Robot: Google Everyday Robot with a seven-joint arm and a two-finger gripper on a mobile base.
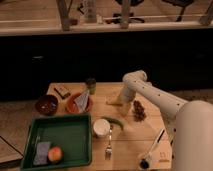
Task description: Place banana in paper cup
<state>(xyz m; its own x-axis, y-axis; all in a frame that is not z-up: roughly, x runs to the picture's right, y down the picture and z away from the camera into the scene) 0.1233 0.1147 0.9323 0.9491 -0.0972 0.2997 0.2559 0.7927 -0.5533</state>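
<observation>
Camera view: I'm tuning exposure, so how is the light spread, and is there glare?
Camera view: warm, dim light; the table is evenly lit, the background nearly black, a brighter strip along the top. No glare, even on the white cup. The gripper sits at the banana, toward the table's back, both pale against the wood.

The gripper (121, 96) at the banana (112, 102) covers part of it, and the robot's body (196, 136) is cropped.
</observation>
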